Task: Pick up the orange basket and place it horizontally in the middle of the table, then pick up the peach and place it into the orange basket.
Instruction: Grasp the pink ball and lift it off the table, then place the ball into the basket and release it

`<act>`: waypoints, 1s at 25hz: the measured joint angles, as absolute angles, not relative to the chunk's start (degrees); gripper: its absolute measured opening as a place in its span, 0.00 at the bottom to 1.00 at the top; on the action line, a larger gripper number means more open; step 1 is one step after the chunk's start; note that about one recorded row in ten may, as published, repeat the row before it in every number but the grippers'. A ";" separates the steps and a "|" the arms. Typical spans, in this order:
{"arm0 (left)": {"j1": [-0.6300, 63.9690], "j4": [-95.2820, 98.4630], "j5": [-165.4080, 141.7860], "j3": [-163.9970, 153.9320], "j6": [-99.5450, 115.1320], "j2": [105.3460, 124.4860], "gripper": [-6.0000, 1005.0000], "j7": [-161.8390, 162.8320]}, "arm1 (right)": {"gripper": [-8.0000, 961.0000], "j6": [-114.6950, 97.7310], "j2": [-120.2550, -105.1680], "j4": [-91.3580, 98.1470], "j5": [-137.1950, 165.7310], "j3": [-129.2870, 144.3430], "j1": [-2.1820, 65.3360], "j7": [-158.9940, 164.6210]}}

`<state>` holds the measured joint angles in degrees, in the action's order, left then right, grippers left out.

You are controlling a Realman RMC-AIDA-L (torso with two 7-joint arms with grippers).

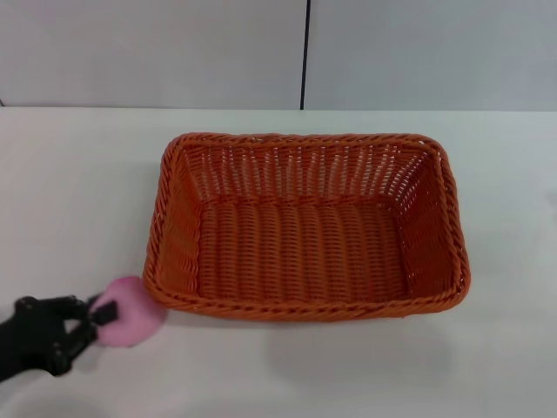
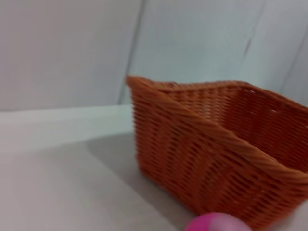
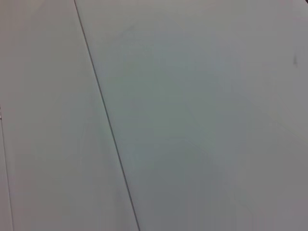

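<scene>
**Left gripper on the peach at the basket's near corner**

Closest to the robot, low on its left, the black left gripper [image 1: 94,315] has its fingers clamped on the peach [image 1: 130,311], pink and round, right at the table's [image 1: 78,192] near edge area. Just beyond it, the peach sits against the near-left corner of the orange basket [image 1: 305,231], and that braided rim stands directly between fruit and basket floor. The basket lies lengthwise across the middle of the white table, nothing inside it. Behind it, a pale wall with a dark vertical seam [image 1: 305,54].

The left wrist view catches the basket's woven outer wall [image 2: 202,159] up close, with a sliver of pink peach [image 2: 216,223] at the frame edge. The right wrist view offers only blank wall and a seam; the right gripper isn't seen anywhere.
</scene>
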<state>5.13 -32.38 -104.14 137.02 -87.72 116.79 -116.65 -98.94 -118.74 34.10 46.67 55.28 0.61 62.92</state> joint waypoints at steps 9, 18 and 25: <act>5.06 -37.63 -103.92 155.65 -91.47 117.35 0.11 -116.70 | 0.64 -99.51 -118.82 33.92 46.67 55.30 0.87 62.93; 11.82 -38.51 -99.42 155.37 -101.68 118.20 0.06 -114.32 | 0.64 -100.00 -118.90 33.55 46.67 55.37 2.30 62.95; 20.16 -36.12 -97.77 148.46 -107.52 118.54 0.07 -108.77 | 0.64 -101.34 -118.88 32.14 46.68 55.18 3.80 62.95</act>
